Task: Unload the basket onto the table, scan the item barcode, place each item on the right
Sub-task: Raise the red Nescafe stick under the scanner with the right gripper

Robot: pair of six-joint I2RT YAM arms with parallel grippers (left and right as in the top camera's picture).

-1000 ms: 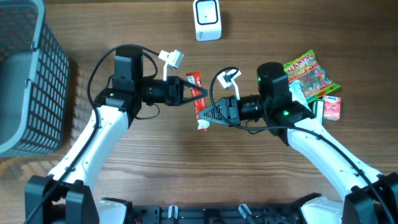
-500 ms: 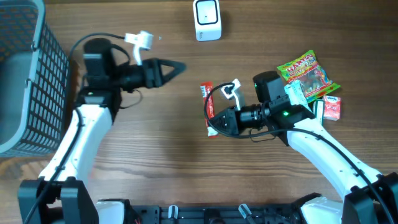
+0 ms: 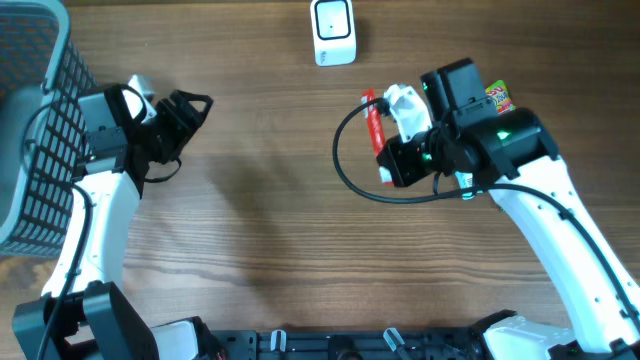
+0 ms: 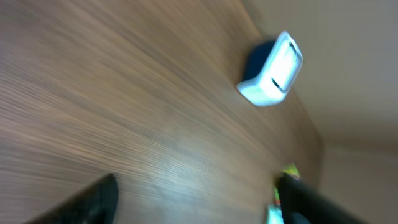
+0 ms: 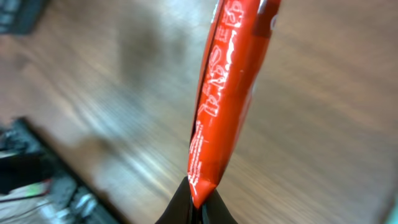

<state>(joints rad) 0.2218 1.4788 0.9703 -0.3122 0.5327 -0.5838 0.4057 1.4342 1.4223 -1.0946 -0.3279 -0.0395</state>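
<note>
Overhead, the table (image 3: 260, 230) filled the frame, and the largest thing on it was the grey mesh basket (image 3: 45, 190) at the left edge. The part of its inside that showed held nothing I could make out. The left gripper (image 3: 196, 108) sat in the upper left, just beside the basket, its jaws wide apart and empty. The left wrist view agreed, with a dark finger at each lower corner and bare wood between. The right gripper (image 3: 385, 165) was right of centre in the upper half, jaws clamped on the lower end of the red packet (image 3: 372, 122). That packet stood up from the fingers, off the table, narrow edge toward the overhead camera. The white scanner (image 3: 333, 32) stood at the top centre, near the packet but apart from it, a little to its upper left. A sliver of a bright sweets bag (image 3: 497, 97) showed behind the right arm. The right wrist view gave the packet's glossy red face with white print, but no barcode could be read there. The step in hand seemed to be presenting the packet to the scanner, with the scan itself not yet done. The next move probably called for carrying the packet toward the top of the frame and turning it until the barcode side squarely faced the scanner's window, with the grip kept firm so the thin wrapper would not slip.
</note>
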